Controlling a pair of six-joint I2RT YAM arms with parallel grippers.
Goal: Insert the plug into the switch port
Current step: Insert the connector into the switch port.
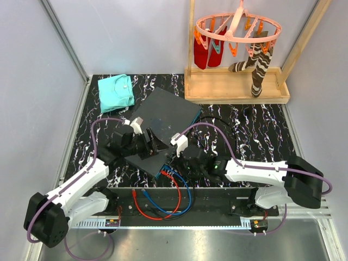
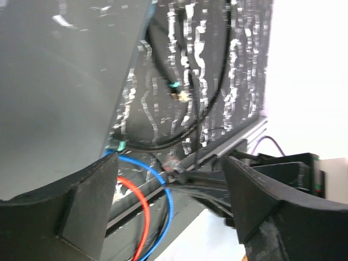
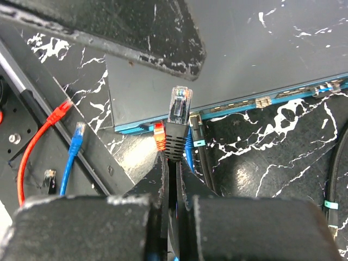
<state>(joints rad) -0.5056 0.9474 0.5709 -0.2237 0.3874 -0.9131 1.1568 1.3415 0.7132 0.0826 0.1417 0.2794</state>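
The switch point(image 1: 163, 117) lies flat and dark grey mid-table, its teal-blue socket edge point(image 3: 244, 104) facing the arms. My right gripper point(image 3: 175, 163) is shut on the plug point(image 3: 178, 122), a clear-tipped connector with a black ribbed boot. Its tip points at the teal edge and stands just short of it. A red plug point(image 3: 159, 136) and a blue one point(image 3: 188, 145) sit in ports on either side of it. My left gripper point(image 2: 168, 201) hangs open over the switch's middle, toward its socket edge, with nothing between its fingers.
Red and blue cables point(image 1: 163, 201) loop over the near rail, their free ends point(image 3: 70, 122) lying to the left. A black cable point(image 2: 179, 92) runs right of the switch. A folded teal cloth point(image 1: 116, 91) lies back left. A wooden rack point(image 1: 236, 87) with hung socks stands back right.
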